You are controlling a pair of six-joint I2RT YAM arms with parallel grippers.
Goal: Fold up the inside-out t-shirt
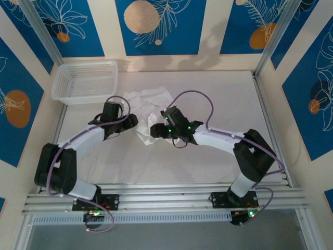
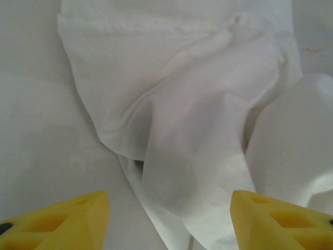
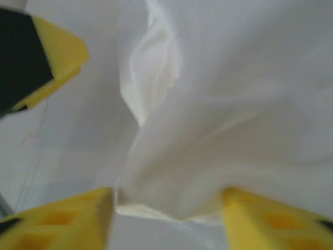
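Inside-out t-shirt: bunched on a white table, spreading from beyond the left fingertips across to just ahead of the right ones.

Around the table, cream walls set with blue panels painted with pale leaves and orange discs. Silver frame posts at the far corners. Ribbed metal rail along the near edge, under both arm bases. Well to the left of the left fingers and apart from the cloth, a white mesh basket in the far corner.

Left gripper: yellow fingers spread wide, holding nothing, with cloth lying ahead of and between the tips. Cannot tell whether they touch it.

Cloth itself plain white, thin, heavily creased. Falls in soft folds with grey shadows, a puckered seam running across its far part in the left wrist view.

Right gripper: fingers likewise parted, clamping nothing. A folded edge of blurred fabric sits between the tips and rises away beyond them.
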